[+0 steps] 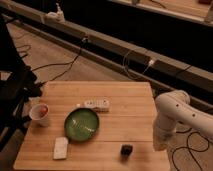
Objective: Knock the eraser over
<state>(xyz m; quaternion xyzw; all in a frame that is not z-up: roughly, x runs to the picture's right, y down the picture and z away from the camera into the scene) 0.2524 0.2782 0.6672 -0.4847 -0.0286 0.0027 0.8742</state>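
Gripper [160, 144] is hanging at the lower end of the white arm [172, 107], far to the right of the green plate [81, 123] and just over the right edge of the wooden table [125, 95]. Whether it is spread apart or closed together is not showing, so I cannot tell. It is sitting apart from every item on the tabletop. Above it the arm is bending into a rounded elbow and then running off to the right, away from the plate.

Between the gripper and the plate, the eraser [126, 149] is resting on the wood. This small black block is lying to the right of the plate and nearer the front edge of the table. It is closer to the gripper than to the plate and is touching neither.

A white oblong device with buttons [97, 104] is lying just behind the plate, by its far right rim; whether the two are touching cannot be told. A flat white block [60, 148] is lying just in front of the plate, toward its left side. A white cup [39, 113] with something red inside is standing to the left of the plate. Dark cables [60, 65] are trailing across the floor well behind the plate, beyond the table's far edge.
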